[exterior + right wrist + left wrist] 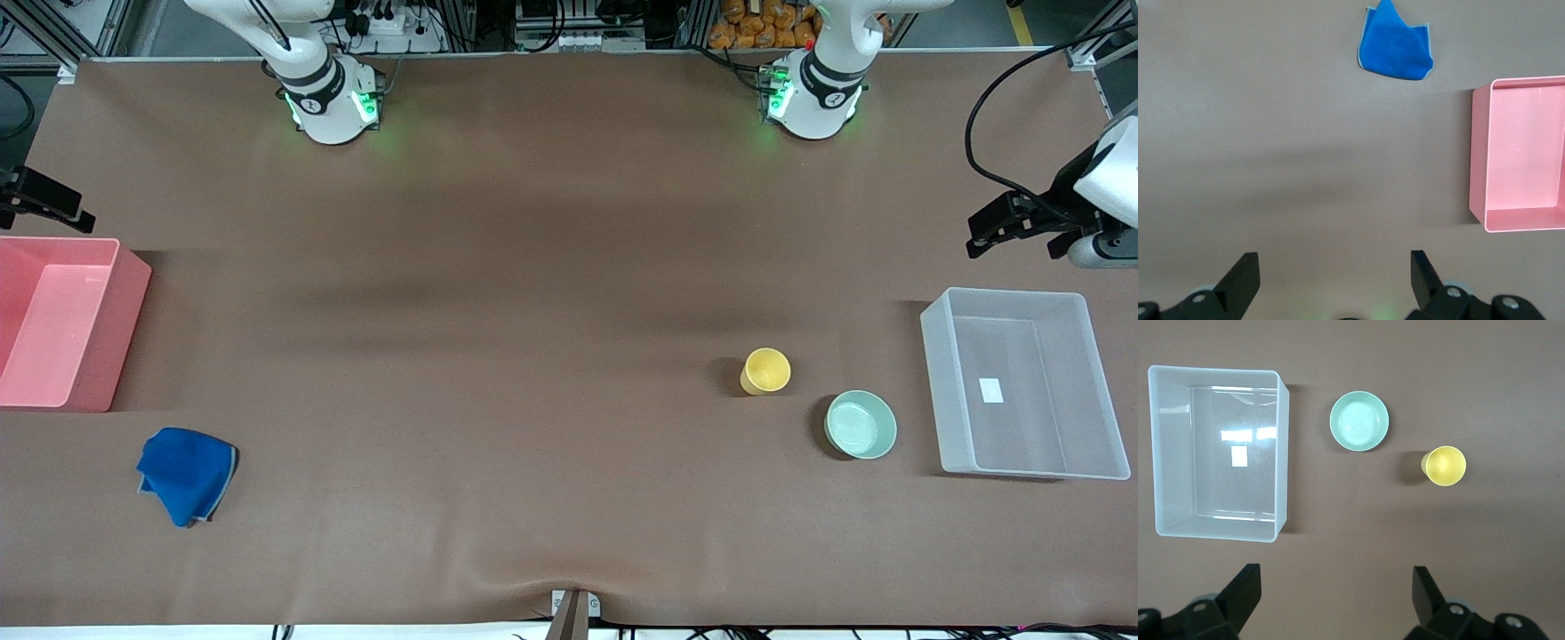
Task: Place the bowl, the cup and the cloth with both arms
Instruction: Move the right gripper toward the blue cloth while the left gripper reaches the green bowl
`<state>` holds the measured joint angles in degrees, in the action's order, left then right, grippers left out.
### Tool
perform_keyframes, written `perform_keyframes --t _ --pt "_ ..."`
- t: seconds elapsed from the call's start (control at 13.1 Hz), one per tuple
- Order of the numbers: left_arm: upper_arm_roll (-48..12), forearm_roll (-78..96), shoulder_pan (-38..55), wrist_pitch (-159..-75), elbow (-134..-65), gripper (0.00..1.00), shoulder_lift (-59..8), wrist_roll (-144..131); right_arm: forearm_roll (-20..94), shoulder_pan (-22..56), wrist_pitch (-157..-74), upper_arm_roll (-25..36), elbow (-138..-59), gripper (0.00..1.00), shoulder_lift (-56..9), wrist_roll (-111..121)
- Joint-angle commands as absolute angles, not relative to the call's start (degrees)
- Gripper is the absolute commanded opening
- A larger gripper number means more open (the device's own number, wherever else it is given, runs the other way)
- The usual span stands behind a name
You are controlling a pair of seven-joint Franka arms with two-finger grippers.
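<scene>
Cup [765, 371] and bowl [861, 424] close together beside clear bin [1022, 469] at left arm's end; cloth [187, 474] near pink bin [124, 329], closer to front camera.

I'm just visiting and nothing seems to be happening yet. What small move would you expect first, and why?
Probably the left gripper, open and holding nothing, comes down toward the bowl, which sits beside the clear bin. The cup stands nearby. The right gripper, also open, could likewise go for the cloth near the pink bin.
</scene>
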<state>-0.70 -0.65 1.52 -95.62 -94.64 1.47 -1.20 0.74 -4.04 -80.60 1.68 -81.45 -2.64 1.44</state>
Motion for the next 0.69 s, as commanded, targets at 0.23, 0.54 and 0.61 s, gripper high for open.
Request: perform_keyframes --t 0.23,0.54,0.61 --pt "-0.4 0.1 1.2 -94.3 -93.3 1.0 -0.6 -0.3 0.2 -4.1 -80.0 1.9 -80.2 1.0 -3.0 0.9" --pt "-0.2 0.6 0.4 -102.2 -93.2 1.0 -7.5 -0.9 -0.3 -4.6 -80.0 1.9 -80.4 1.0 -4.7 1.5" --pt "-0.1 1.1 -0.1 -104.8 -93.1 1.0 -10.3 -0.7 -0.4 -4.7 -79.8 2.0 -80.4 1.0 -6.3 1.4"
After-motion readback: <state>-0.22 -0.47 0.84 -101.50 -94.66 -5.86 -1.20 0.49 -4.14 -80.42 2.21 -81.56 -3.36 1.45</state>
